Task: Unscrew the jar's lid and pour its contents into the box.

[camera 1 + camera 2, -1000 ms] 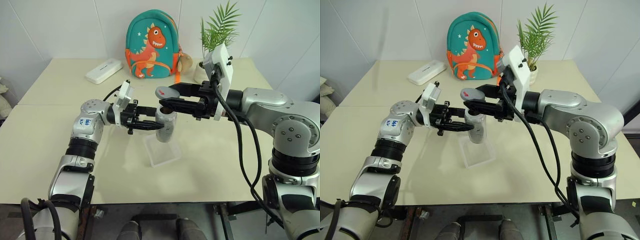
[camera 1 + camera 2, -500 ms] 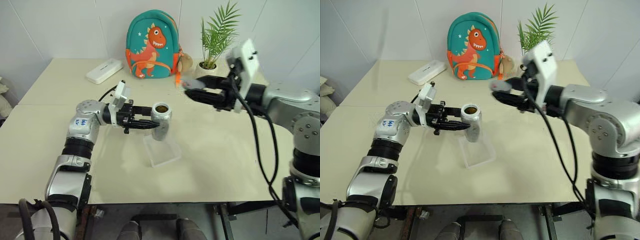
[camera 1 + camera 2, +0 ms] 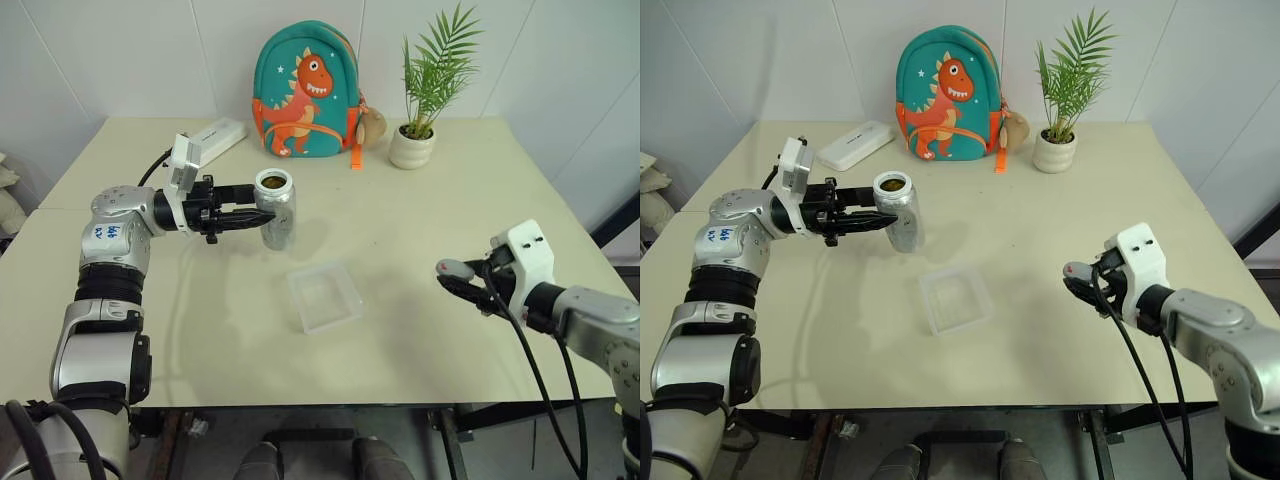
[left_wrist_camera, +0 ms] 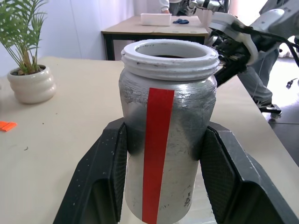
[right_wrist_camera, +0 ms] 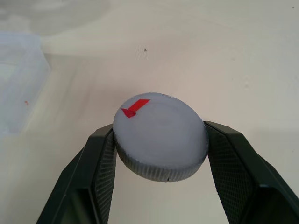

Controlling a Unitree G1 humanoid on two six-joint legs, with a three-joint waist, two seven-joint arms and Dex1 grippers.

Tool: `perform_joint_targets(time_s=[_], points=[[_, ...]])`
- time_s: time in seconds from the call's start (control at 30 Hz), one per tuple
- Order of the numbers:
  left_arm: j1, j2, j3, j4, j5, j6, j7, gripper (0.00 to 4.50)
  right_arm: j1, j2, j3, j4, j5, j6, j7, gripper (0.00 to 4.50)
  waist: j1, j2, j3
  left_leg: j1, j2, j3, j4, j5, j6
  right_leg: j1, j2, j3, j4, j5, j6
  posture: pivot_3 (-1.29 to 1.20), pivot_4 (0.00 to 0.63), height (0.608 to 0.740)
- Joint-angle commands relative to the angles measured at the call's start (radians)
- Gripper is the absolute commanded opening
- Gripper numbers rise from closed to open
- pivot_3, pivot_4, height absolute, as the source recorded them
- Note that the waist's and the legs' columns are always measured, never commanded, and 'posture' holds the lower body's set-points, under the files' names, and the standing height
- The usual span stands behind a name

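Two grips split the job: in the head views the left gripper point(image 3: 262, 219) holds the open jar point(image 3: 276, 208) upright, far-left of the box point(image 3: 324, 295), so its contents point(image 3: 272, 181) stay put. Low at right, the right gripper point(image 3: 450, 275) keeps the lid point(image 3: 452, 268) aside.

Left wrist view: fingers point(image 4: 103, 164) clamp the silvery jar, red stripe facing.

Right wrist view: fingers point(image 5: 99, 161) pinch the grey, red-marked lid.

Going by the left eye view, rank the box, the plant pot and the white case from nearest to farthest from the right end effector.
1. The box: table centre, toward the robot's left of the right end effector, which grips the lid.
2. The plant pot: at the table's back.
3. The white case: far back left corner.
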Motion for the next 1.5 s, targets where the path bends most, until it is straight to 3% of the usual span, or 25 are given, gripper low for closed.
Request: perform_joint_targets(time_s=[0.03,0.3,0.5,0.8,1.0,1.17,1.3,1.5], points=[[-0.040,0.019,0.022,0.012,0.007,-0.029,-0.006,1.88,0.024,0.038,-0.007,-0.019,-0.027,-0.042,-0.033,2.50,-0.003,0.000,0.000,0.000,0.000,0.000,0.002,0.000,0.000,0.000,0.000,0.001,0.000,0.000,0.000,0.00,0.150,0.740],[-0.043,0.008,0.023,0.012,0.006,-0.029,-0.011,1.88,0.058,0.076,0.070,0.019,-0.099,-0.117,-0.026,2.50,-0.003,-0.001,0.001,0.000,0.000,0.001,0.005,0.000,0.000,0.004,0.000,0.002,-0.004,0.001,0.001,0.00,0.150,0.740],[-0.036,0.001,0.021,0.005,0.007,-0.029,-0.009,1.88,0.052,0.068,0.110,0.050,-0.130,-0.142,-0.005,4.49,-0.003,-0.001,0.001,-0.001,0.000,0.001,0.004,0.000,0.001,0.003,-0.001,0.001,-0.005,0.001,0.001,0.00,0.150,0.740],[-0.031,-0.015,0.020,0.004,0.010,-0.039,-0.002,1.88,0.030,0.035,0.125,0.050,-0.148,-0.175,0.051,4.49,-0.002,-0.001,0.001,0.000,0.000,0.002,0.004,0.000,0.001,0.004,0.000,0.001,-0.004,0.001,0.001,0.00,0.150,0.740],[-0.066,-0.040,0.028,0.060,0.040,-0.164,0.051,1.88,0.051,0.004,-0.120,-0.078,0.085,-0.346,0.309,4.49,0.002,-0.003,0.001,0.000,0.000,0.001,0.004,0.000,0.001,0.005,0.000,0.001,-0.004,0.001,0.004,0.00,0.150,0.740],[-0.147,-0.094,-0.003,0.179,0.142,-0.476,0.112,1.88,0.185,-0.058,-0.306,-0.137,0.314,-0.377,0.523,4.49,0.021,-0.010,0.006,0.002,0.000,0.000,0.006,-0.001,0.002,0.010,0.000,0.000,-0.007,0.001,0.004,0.00,0.150,0.740],[-0.190,-0.108,-0.046,0.268,0.230,-0.685,0.129,1.88,0.223,-0.095,-0.352,-0.152,0.399,-0.387,0.551,4.49,0.020,-0.010,0.006,0.002,0.000,0.001,0.008,-0.003,0.004,0.015,-0.001,-0.001,-0.014,0.003,0.005,0.00,0.150,0.740],[-0.287,-0.118,-0.199,0.349,0.474,-1.232,0.229,1.88,0.254,-0.121,-0.343,-0.142,0.383,-0.396,0.498,4.49,0.024,-0.010,0.006,0.000,0.000,0.003,0.009,-0.007,0.003,0.016,-0.003,0.000,-0.021,0.006,0.005,0.00,0.150,0.740]])
